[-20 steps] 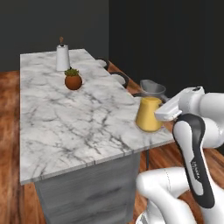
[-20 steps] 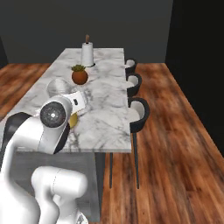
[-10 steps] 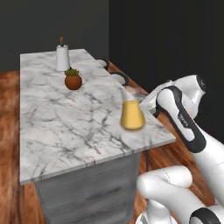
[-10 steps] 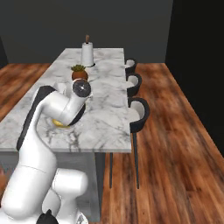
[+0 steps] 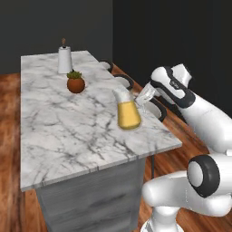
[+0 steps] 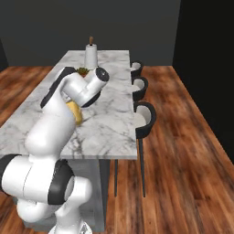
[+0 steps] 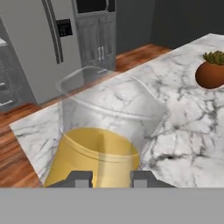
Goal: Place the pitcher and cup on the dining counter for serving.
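Amber liquid fills the lower part of the pitcher [image 5: 128, 113], which is held tilted over the dining counter [image 5: 68, 131] near its right-hand edge, close to the near corner; whether the base is seated on the marble or just above it cannot be told from the base views. Gripper [image 7: 107, 178] reaches in from the stool side, fingertips [image 7: 80, 179] either side of the pitcher's handle, narrowly parted with the handle between them; judged as closed on the handle, grip not released. In the hand view the pitcher sits right in front of the fingers, marble beneath and a fridge [image 7: 41, 48] beyond the counter end. Further up the counter: brown plant pot [image 5: 75, 83], and a white roll on a holder [image 5: 65, 58] at the far end, both well apart from the pitcher. Progress: pitcher delivered to the counter or nearly so, release pending. Cup not located in these frames; judged still to be fetched, so roughly half the task remains.
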Available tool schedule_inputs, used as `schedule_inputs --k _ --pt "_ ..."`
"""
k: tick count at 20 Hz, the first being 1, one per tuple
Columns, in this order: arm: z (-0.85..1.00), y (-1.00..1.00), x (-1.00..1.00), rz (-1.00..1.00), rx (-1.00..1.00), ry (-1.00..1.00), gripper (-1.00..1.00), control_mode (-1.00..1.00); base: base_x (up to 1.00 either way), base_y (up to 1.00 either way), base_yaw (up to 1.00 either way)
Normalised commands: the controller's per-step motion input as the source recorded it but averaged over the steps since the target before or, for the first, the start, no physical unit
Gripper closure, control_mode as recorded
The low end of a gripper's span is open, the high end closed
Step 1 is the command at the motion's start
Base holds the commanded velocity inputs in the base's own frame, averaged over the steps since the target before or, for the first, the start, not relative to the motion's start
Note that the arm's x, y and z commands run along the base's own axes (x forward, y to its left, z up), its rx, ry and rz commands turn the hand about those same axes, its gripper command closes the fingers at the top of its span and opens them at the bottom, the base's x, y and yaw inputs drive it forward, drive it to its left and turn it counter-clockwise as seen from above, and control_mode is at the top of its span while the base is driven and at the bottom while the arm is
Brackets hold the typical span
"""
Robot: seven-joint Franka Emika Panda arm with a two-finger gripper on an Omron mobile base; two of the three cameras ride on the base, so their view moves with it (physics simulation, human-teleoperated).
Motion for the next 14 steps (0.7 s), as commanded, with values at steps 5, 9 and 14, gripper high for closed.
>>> schedule_inputs --k 5,9,14 --pt "-0.42 0.29 0.71 0.02 0.0 -0.09 1.0 -1.0 0.0 0.0 0.0" --pt "-0.41 0.28 0.62 0.0 0.0 -0.09 1.0 -1.0 0.0 0.0 0.0" --pt "-0.43 0.2 0.37 0.01 0.0 -0.1 1.0 -1.0 0.0 0.0 0.0"
